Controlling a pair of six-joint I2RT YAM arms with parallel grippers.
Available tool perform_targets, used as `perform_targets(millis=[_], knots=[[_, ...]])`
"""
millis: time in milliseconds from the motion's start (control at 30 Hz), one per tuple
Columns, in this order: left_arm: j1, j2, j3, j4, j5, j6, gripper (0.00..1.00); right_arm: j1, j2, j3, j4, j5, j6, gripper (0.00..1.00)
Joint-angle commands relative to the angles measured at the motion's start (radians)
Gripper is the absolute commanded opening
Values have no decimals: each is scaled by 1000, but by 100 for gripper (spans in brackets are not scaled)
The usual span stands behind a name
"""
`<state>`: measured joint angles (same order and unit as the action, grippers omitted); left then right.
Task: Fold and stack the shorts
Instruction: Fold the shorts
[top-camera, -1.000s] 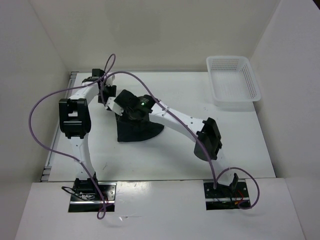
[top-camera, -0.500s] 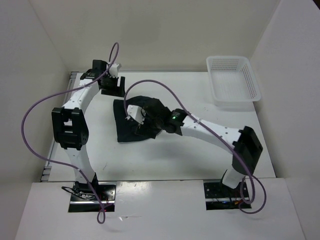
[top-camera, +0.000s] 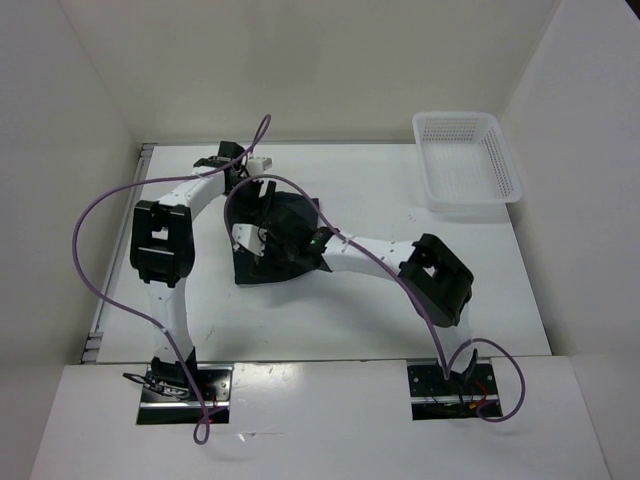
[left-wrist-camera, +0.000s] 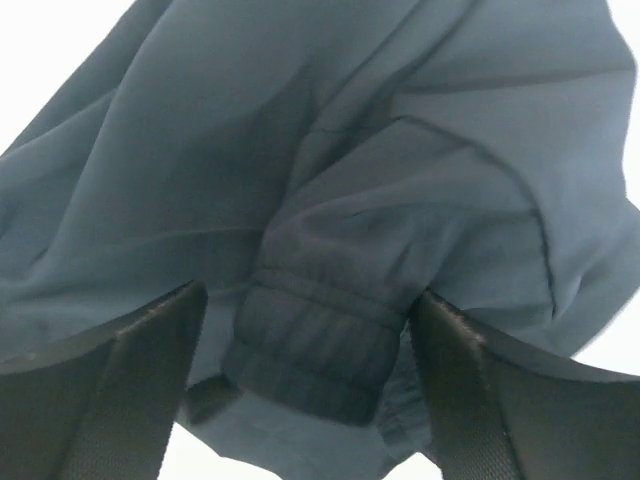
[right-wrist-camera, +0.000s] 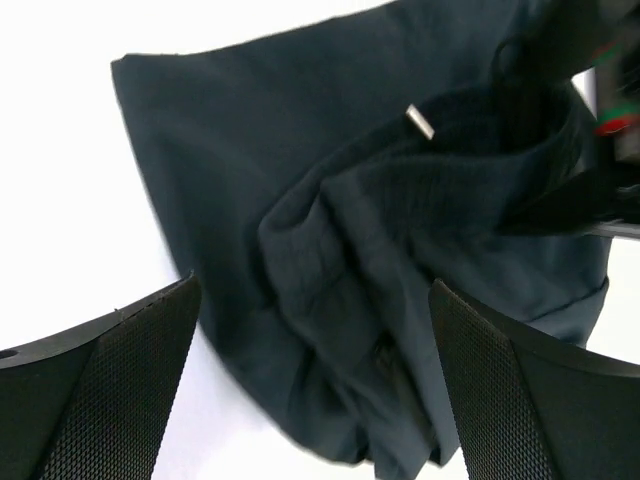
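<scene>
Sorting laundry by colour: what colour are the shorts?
Very dark navy, nearly black; the shorts show best in the left wrist view.

A white rectangular plastic mesh basket (top-camera: 466, 162) sat in the far right corner of the flat white worktop (top-camera: 330, 315). It stood upright, mouth up.

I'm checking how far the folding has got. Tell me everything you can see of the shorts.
The shorts are very dark navy, soft thin fabric, crumpled in an unfolded heap on the white table, left of centre. A ribbed elastic waistband lies bunched between the left gripper's wide-apart fingers; a metal-tipped drawstring shows in the right wrist view. The right gripper is open over the folds.
</scene>
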<state>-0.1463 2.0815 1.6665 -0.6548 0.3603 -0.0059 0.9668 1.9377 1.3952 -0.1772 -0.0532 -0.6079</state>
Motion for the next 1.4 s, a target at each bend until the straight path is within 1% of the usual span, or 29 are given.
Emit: perform_targets(millis=[0, 33, 133, 167, 200, 233, 267, 333, 367, 400, 433, 467, 533, 567, 633, 667, 767, 800, 833, 933, 1033, 1100, 1200, 1233, 1333, 1367], knots=[[5, 38, 26, -8, -1, 6, 86, 6, 36, 63, 122, -2, 7, 99], [5, 38, 26, -19, -1, 6, 78, 6, 52, 64, 122, 7, 7, 99], [5, 38, 26, -19, -1, 6, 66, 6, 98, 74, 131, 18, -16, 99], [5, 38, 26, -19, -1, 6, 58, 6, 112, 93, 108, 18, -16, 99], [5, 38, 26, -19, -1, 6, 56, 6, 124, 114, 84, 18, -27, 99], [5, 38, 26, -19, -1, 6, 56, 6, 135, 114, 75, 18, -27, 99], [5, 38, 26, -28, -1, 6, 54, 6, 147, 123, 74, 18, -27, 96], [5, 38, 26, -28, -1, 6, 47, 6, 147, 123, 74, 18, -38, 93], [5, 38, 26, -37, -1, 6, 43, 6, 147, 123, 74, 18, -38, 88], [5, 38, 26, -37, -1, 6, 34, 6, 158, 123, 74, 29, -38, 83], [5, 38, 26, -37, -1, 6, 29, 6, 158, 123, 74, 29, -27, 79], [5, 38, 26, -37, -1, 6, 26, 6, 158, 123, 74, 45, -18, 70], [5, 38, 26, -46, -1, 6, 20, 6, 149, 113, 74, 62, -18, 59], [5, 38, 35, -46, -1, 6, 18, 6, 133, 113, 84, 76, -18, 49], [5, 38, 54, -58, -1, 6, 13, 6, 113, 88, 84, 85, -18, 38], [5, 38, 65, -58, -1, 6, 9, 6, 87, 88, 84, 96, -9, 26], [5, 38, 108, -69, 8, 6, 6, 6, 44, 57, 62, 96, 0, 13], [5, 38, 120, -69, 20, 6, 5, 6, 12, 45, 62, 96, 11, 5], [5, 29, 134, -78, 20, 6, 5, 6, -5, 35, 47, 96, 11, 1], [5, 18, 190, -88, 29, 6, 4, 6, -78, 34, 10, 96, 36, 0], [5, -21, 229, -97, 19, 6, 4, 6, -129, 57, -74, 40, 80, 0], [16, -37, 251, -109, 19, 6, 4, 32, -152, 70, -85, 7, 92, 0], [28, -49, 288, -121, 19, 6, 4, 65, -152, 93, -96, -7, 92, 0], [37, -60, 288, -132, 19, 6, 4, 76, -152, 93, -96, -35, 102, 0], [56, -60, 308, -143, 19, 6, 4, 85, -141, 114, -96, -36, 102, 0], [56, -69, 308, -153, 43, 6, 4, 85, -141, 137, -87, -36, 111, 0]])
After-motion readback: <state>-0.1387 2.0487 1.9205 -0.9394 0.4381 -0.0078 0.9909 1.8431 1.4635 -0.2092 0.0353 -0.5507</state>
